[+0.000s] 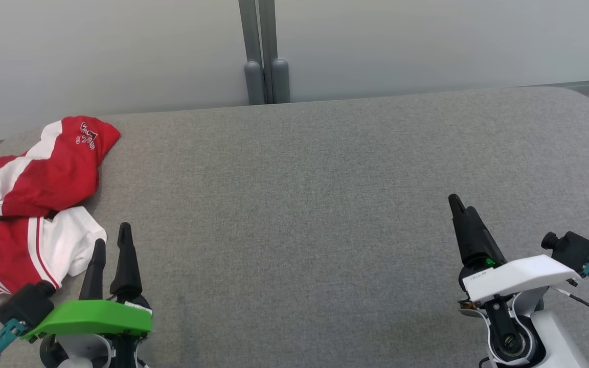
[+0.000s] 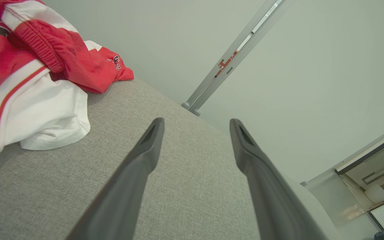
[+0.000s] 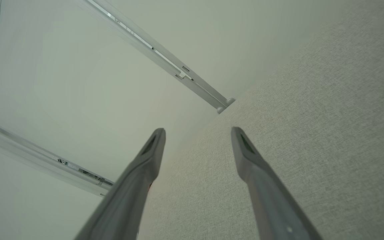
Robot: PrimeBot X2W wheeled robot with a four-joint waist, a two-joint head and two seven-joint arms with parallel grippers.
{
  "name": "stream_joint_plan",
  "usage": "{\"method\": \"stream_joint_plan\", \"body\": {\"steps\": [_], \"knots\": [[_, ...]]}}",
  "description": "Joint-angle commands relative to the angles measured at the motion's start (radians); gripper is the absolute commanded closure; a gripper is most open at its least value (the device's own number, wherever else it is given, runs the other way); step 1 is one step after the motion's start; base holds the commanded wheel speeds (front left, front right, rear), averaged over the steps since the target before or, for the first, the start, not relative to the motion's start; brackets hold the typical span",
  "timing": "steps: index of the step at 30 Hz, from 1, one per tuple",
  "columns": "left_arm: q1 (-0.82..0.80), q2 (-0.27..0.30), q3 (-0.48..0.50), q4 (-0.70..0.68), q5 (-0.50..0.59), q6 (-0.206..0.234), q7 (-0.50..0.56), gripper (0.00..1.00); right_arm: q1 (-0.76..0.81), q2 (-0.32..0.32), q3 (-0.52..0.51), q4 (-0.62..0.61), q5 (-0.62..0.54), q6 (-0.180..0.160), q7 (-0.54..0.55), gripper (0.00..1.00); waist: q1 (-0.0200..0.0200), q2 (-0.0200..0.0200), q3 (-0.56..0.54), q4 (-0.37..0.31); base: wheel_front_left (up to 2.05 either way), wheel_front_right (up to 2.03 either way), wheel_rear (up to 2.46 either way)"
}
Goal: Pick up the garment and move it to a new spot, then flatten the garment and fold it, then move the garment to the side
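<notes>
A crumpled red and white garment (image 1: 34, 204) lies in a heap at the far left of the grey fabric table (image 1: 325, 204). In the left wrist view the garment (image 2: 35, 76) fills the upper left corner. My left gripper (image 1: 113, 240) hovers just right of the heap's white edge, open and empty, its fingers (image 2: 148, 146) spread over bare grey fabric. My right gripper (image 1: 460, 204) stands at the lower right, far from the garment, open with nothing between its fingers (image 3: 152, 150).
A pale wall with a grey vertical post (image 1: 264, 51) runs along the table's far edge. The table's rounded corners show at the back left and back right. Wide bare fabric lies between the two grippers.
</notes>
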Motion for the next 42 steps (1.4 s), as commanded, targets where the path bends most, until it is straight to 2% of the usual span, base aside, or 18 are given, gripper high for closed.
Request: {"method": "stream_joint_plan", "body": {"steps": [1, 7, 15, 42], "knots": [[-0.022, 0.007, -0.005, -0.013, 0.049, 0.007, -0.011, 0.00, -0.025, -0.007, 0.006, -0.009, -0.034, 0.000, -0.012, 0.00, -0.0001, 0.0000, 0.000, -0.001, 0.00, 0.00, 0.00], [-0.027, 0.007, -0.022, -0.017, 0.160, 0.021, -0.032, 0.00, -0.036, -0.019, 0.025, -0.001, -0.154, 0.000, -0.033, 0.00, -0.0001, 0.0000, 0.005, -0.002, 0.00, 0.00, 0.00], [-0.037, 0.008, -0.039, -0.019, 0.255, 0.028, -0.053, 0.00, -0.047, -0.021, 0.039, 0.022, -0.262, 0.000, -0.055, 0.00, -0.0001, 0.0000, 0.010, -0.002, 0.00, 0.00, 0.00], [-0.035, 0.010, -0.066, -0.012, 0.486, 0.028, -0.115, 0.00, -0.072, -0.028, 0.096, 0.080, -0.472, 0.000, -0.117, 0.00, -0.0001, 0.0000, 0.004, -0.006, 0.00, 0.00, 0.00]]}}
